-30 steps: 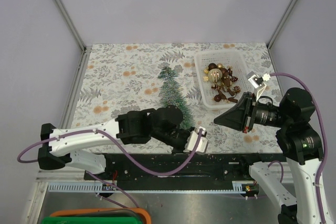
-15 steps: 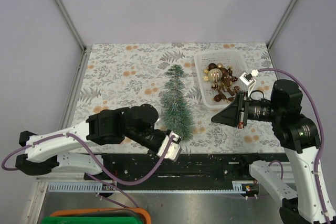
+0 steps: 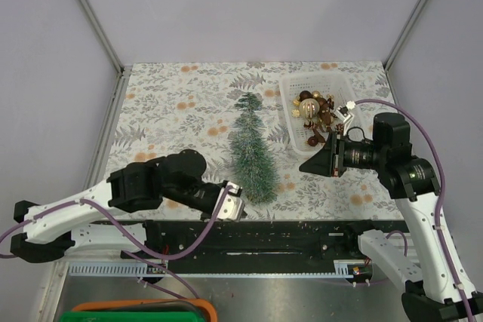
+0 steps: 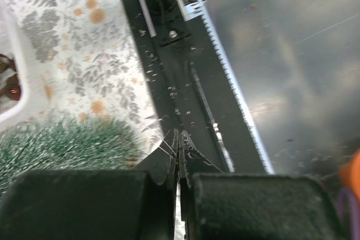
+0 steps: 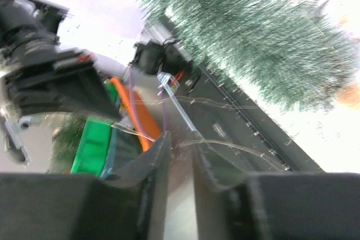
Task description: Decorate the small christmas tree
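The small christmas tree (image 3: 252, 148), frosted green, has its tip toward the far side and its wide bottom near the table's front edge; its wooden base is hidden by bristles. My left gripper (image 3: 235, 209) is shut and empty just left of the tree's bottom; in the left wrist view the left gripper (image 4: 179, 139) points at the black rail, with the tree (image 4: 62, 144) beside it. My right gripper (image 3: 304, 169) hovers right of the tree, pointing left. In the right wrist view the right gripper (image 5: 181, 141) shows a narrow empty gap, and the tree (image 5: 253, 43) lies beyond.
A white basket (image 3: 284, 107) holding gold and brown ornaments (image 3: 317, 115) stands at the back right, just behind my right gripper. A black rail (image 3: 302, 231) runs along the front edge. A green bin with an orange rim (image 3: 136, 311) sits below the table.
The tree still lies flat on the table. My left gripper has slid left, off the tree's bottom. My right gripper has moved left and parted its jaws slightly.
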Tool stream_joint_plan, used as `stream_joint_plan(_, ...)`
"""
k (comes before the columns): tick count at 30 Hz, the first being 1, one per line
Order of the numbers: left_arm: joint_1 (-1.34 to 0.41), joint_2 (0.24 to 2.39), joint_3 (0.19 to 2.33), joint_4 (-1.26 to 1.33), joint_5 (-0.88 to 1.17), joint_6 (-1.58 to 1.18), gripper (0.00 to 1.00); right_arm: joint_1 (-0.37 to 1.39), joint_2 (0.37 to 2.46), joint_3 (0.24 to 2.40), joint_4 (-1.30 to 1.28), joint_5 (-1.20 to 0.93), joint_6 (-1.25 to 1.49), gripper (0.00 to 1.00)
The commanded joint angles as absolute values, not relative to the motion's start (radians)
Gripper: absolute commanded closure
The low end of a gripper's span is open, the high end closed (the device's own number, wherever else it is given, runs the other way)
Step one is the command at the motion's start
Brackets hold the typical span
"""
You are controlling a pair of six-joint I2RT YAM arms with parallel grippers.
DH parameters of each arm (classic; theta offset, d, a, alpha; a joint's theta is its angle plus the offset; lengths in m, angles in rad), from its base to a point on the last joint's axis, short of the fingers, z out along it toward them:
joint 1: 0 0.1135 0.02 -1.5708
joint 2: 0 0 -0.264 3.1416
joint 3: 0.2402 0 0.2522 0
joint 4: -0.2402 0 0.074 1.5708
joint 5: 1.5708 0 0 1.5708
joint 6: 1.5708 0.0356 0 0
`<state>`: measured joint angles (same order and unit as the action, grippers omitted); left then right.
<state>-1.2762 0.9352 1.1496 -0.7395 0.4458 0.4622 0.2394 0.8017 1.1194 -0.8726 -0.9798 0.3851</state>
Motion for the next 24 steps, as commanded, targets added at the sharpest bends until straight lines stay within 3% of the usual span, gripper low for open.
stream_joint_plan(1,-1.27,0.922,1.252,-0.747,0.601,0.301,1.0,0.216,0.79,1.098,-0.762,-0.836,0.362,0.58)
stream_joint_plan(3,-1.258,0.937,1.269,-0.7,0.636,0.235,1.0,0.216,0.767,1.094,-0.762,-0.821,0.356,0.33)
stream_joint_plan(5,-1.244,0.949,1.276,-0.655,0.672,0.166,1.0,0.215,0.741,1.083,-0.764,-0.821,0.351,0.3)
stream_joint_plan(16,-1.169,0.98,1.256,-0.572,0.779,0.031,1.0,0.215,0.482,0.989,-0.778,-0.978,0.388,0.3)
stream_joint_plan(21,-1.121,0.982,1.247,-0.506,0.822,-0.08,1.0,0.215,0.339,0.942,-0.525,-1.123,0.59,0.23)
stream_joint_plan(24,-1.086,0.985,1.253,-0.468,0.83,-0.144,1.0,0.215,0.331,0.992,-0.531,-1.121,0.569,0.24)
